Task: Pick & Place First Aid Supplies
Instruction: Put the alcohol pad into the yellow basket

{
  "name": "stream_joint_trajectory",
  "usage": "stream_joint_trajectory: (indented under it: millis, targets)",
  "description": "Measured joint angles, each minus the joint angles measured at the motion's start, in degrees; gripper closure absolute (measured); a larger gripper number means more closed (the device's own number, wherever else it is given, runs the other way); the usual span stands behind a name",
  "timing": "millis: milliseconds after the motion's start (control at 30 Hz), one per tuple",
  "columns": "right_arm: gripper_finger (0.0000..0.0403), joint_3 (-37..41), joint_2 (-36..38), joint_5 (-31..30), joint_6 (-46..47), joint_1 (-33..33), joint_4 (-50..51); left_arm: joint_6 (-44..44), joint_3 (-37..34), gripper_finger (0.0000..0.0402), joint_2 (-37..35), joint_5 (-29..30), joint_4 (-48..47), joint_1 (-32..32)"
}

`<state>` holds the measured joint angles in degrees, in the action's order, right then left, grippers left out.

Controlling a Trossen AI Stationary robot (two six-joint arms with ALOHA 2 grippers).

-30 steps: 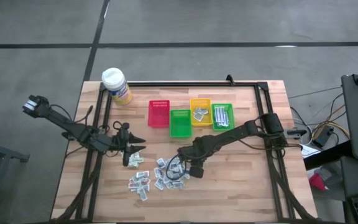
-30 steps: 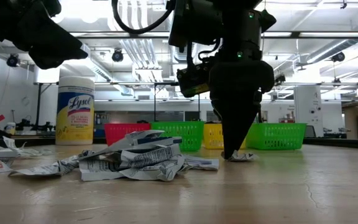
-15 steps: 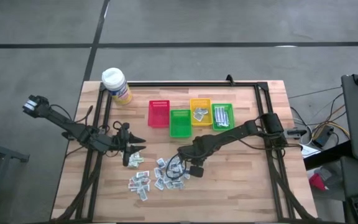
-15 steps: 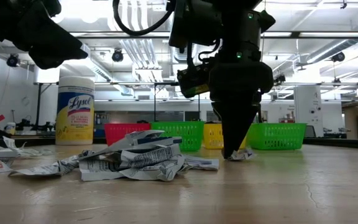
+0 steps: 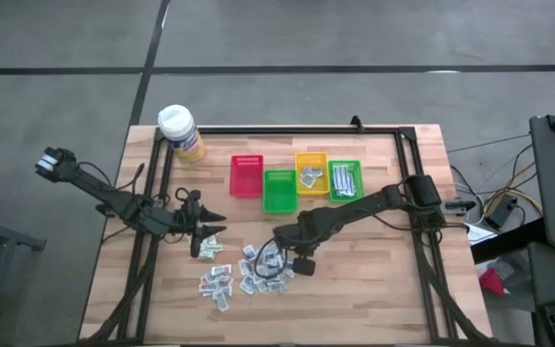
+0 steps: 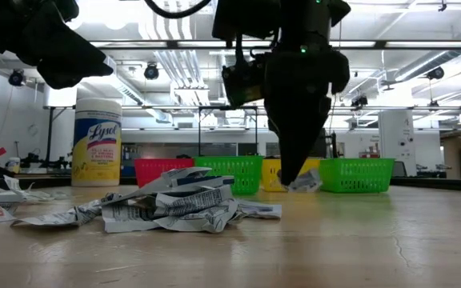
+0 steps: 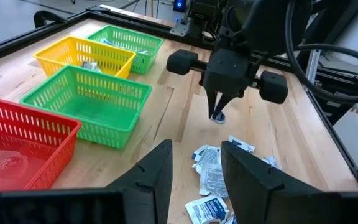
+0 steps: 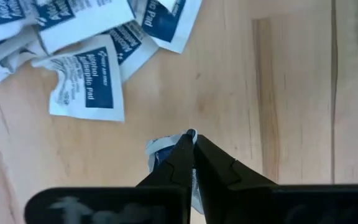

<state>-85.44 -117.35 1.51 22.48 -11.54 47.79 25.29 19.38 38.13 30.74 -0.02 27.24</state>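
Low view: right claw (image 6: 288, 178) pinches a small crumpled packet (image 6: 304, 182) above the table, its long axis roughly level.

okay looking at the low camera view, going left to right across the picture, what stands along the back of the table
Wipes canister → red basket → first green basket → yellow basket, partly behind the right gripper shut on a small packet → second green basket.
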Motion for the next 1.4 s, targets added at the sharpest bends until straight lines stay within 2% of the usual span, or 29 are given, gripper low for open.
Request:
stream_joint_trajectory:
  millis: [300, 800, 1133, 1400]
  targets:
    - [0.0394, -6.7, 0.2, 0.5, -1.7, 1.0, 7.5, 0.0, 0.0, 0.0271, 0.0, 0.0, 0.0, 0.0]
    - [0.0394, -28.9, 0.3, 1.1, -11.7, 5.3, 19.8, 0.0, 0.0, 0.0271, 0.0, 0.0, 0.0, 0.0]
    - [0.0394, -38.5, 0.3, -11.1, -16.0, 9.5, 27.5, 0.0, 0.0, 0.0271, 0.0, 0.0, 0.0, 0.0]
    - [0.0394, -40.2, 0.3, -21.2, -19.0, 12.7, 30.4, 0.0, 0.0, 0.0271, 0.0, 0.0, 0.0, 0.0]
